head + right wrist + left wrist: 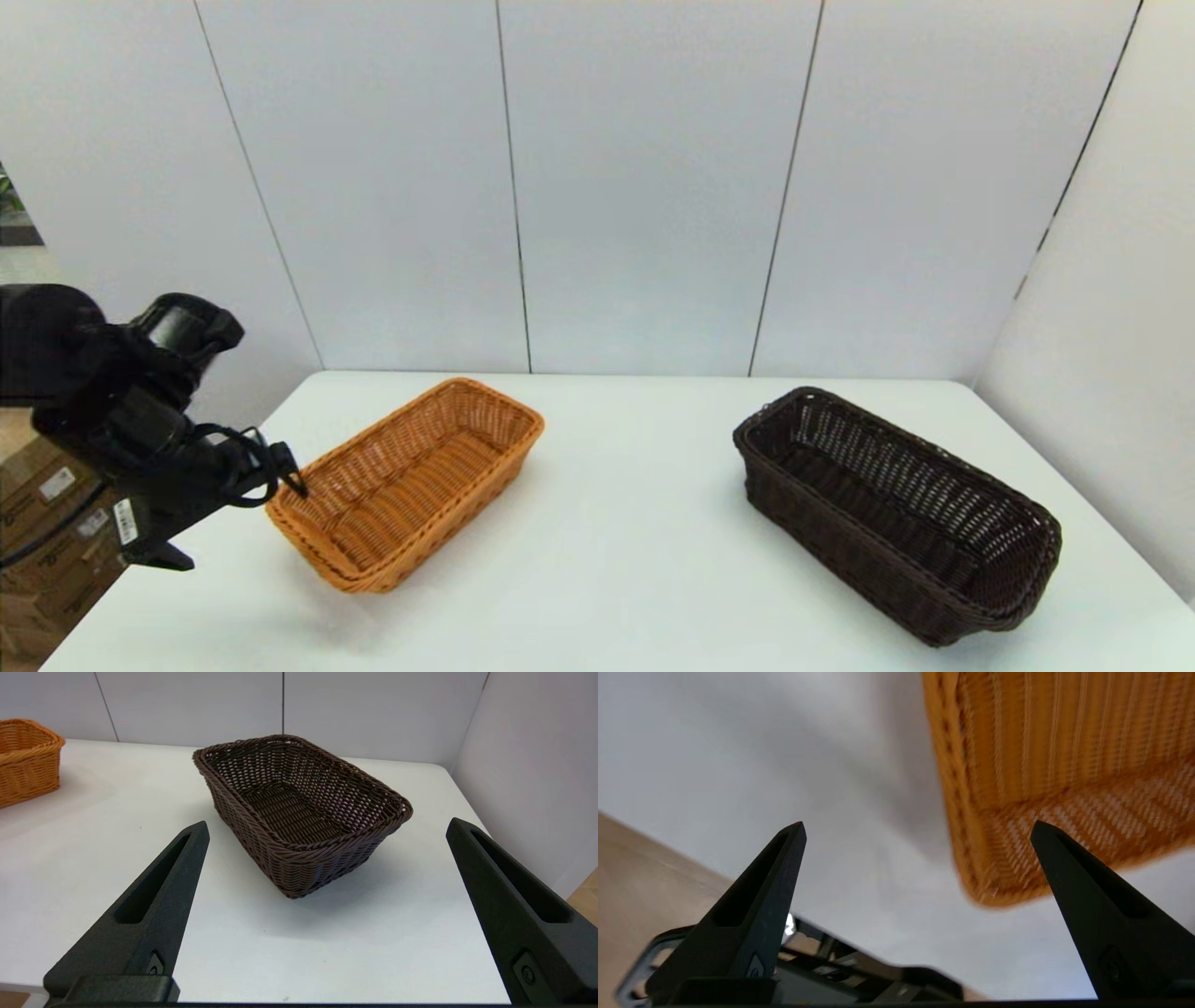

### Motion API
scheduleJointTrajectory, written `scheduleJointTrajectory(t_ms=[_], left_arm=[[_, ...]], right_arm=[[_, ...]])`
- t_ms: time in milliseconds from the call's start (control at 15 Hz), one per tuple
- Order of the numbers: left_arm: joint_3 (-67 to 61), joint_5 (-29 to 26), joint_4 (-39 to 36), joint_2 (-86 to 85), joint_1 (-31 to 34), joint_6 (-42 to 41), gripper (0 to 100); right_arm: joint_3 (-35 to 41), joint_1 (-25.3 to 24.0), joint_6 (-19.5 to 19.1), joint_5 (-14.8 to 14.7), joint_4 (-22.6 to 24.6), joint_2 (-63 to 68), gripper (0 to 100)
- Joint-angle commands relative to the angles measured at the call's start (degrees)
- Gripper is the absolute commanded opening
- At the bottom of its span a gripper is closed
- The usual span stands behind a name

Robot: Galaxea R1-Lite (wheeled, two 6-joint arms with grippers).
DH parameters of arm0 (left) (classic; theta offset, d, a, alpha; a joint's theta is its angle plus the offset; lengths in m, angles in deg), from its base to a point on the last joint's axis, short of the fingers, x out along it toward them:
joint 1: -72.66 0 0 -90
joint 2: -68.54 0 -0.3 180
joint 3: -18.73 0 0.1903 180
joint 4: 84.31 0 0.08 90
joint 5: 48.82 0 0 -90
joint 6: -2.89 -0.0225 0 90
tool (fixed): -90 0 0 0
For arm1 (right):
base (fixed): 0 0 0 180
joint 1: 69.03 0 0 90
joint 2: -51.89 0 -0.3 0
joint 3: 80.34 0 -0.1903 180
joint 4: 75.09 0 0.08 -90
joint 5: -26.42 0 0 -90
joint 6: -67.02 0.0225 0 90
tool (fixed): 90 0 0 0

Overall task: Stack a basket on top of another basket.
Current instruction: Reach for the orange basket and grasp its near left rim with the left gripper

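Dark brown wicker basket (896, 513): rests on the white table (616, 560), right side, long axis running from the far middle toward the near right; empty, open-weave sloping sides, braided rim; nothing touches it.
Orange-tan wicker basket (406, 485): rests on the table, left side, well apart from the dark one; empty, long axis running from the near left toward the far middle.
Left hand (289, 476): hovers at the near-left end of the orange-tan basket, tip just beside the rim; the left wrist view shows its two black fingers (761, 896) spread wide with that basket's corner between them; no contact with the rim is evident.
Right hand (322, 828): out of the head view; the right wrist view shows it raised above the table, near the table's near edge, fingers (154, 891) spread wide, aimed at the near short end of the dark brown basket, well short of it, holding nothing.
Step in hand: judged as the opening approach; neither basket is lifted, stacking not yet begun.
Next move, left: calls for closing on the orange-tan rim, one finger inside and one outside the wall.
Next move, right: calls for reaching forward to the dark rim in the same manner.
Stacking requirement: long axes differ, so the lifted basket needs turning to align before lowering into the other.
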Motion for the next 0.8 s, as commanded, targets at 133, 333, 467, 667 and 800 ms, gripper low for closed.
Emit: scheduleJointTrajectory(t_ms=[133,333,467,667,800], left_arm=[[5.5,0.1,-0.1,12.2,-0.6,3.0,100],[5.4,0.1,-0.2,14.4,-1.5,4.1,100],[5.2,0.1,-1.2,15.6,-1.9,5.2,100],[4.6,0.1,-4.8,17.9,-3.3,8.0,100],[4.6,0.1,-5.0,18.8,-4.4,8.7,100]], right_arm=[[0.0,0.0,-0.1,0.0,0.0,0.0,100],[0.0,0.0,-0.1,0.0,0.0,0.0,100],[0.0,0.0,-0.1,0.0,0.0,0.0,100],[0.0,0.0,-0.1,0.0,0.0,0.0,100],[0.0,0.0,-0.1,0.0,0.0,0.0,100]])
